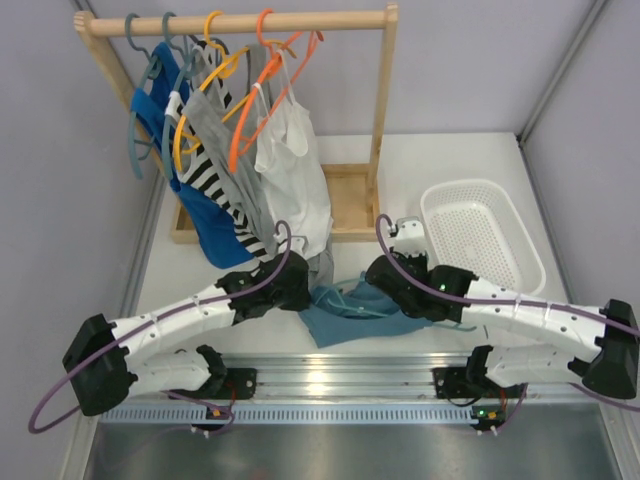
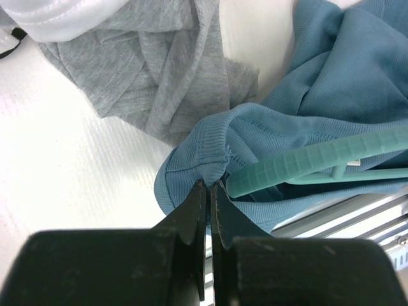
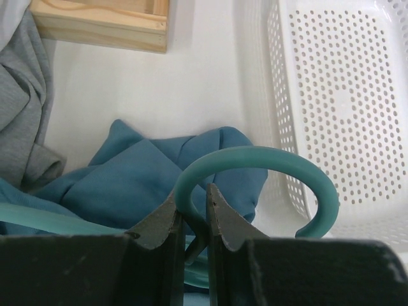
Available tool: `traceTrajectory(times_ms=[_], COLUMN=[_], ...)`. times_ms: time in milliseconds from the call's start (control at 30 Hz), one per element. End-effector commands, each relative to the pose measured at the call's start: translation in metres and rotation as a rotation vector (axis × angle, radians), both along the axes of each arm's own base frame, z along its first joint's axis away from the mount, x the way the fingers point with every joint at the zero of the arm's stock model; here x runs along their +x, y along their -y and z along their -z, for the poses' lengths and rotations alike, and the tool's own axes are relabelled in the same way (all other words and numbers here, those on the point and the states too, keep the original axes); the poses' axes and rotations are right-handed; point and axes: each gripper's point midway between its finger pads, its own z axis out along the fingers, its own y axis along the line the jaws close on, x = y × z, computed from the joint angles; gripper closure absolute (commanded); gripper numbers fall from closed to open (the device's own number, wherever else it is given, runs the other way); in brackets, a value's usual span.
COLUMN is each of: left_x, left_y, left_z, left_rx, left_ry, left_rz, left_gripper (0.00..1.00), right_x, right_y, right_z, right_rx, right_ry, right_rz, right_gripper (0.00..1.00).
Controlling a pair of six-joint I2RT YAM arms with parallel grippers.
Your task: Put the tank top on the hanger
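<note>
Left gripper (image 2: 208, 186) clenched on tank top (image 2: 331, 76) hem; right gripper (image 3: 192, 195) clamps hanger (image 3: 255, 155) hook beside basket (image 3: 338, 95).

Both arms are reaching forward and low, elbows out, wrists angling inward toward centre. I am seeing the left gripper (image 2: 209, 186) pinching a fold of the tank top (image 2: 331, 76), fingers nearly touching. The right gripper (image 3: 193, 194) is clamping the hanger (image 3: 255, 156) at the foot of its hook.
</note>
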Motion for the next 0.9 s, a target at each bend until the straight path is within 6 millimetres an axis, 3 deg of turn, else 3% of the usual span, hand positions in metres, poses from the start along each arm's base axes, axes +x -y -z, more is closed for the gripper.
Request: traceTrajectory(times_ms=[0,533,767,867], left_x=[0.005,0.018,0.020,0.024], left_y=[0.009,0.030,0.046,0.049], left_z=[-0.033,-0.101,-0.151,-0.161], left_rx=[-0.028,-0.029,-0.102,-0.114], left_ry=[0.056,0.149,0.209,0.227], left_rz=[0.029,0.126,0.153,0.150], left_gripper=[1.00,1.00,1.00,1.00], right_x=[0.005,0.007,0.012,0.014], right_y=[-0.013,-0.055,-0.073,-0.081], right_z=[-0.021,-0.056,-0.076,-0.082], right_rx=[0.020,0.026,0.040,0.045], right_ry=[0.054,0.135,0.175,0.183], right_rz=[-0.011,-0.130,-0.146,-0.160], right_gripper=[1.00,1.00,1.00,1.00])
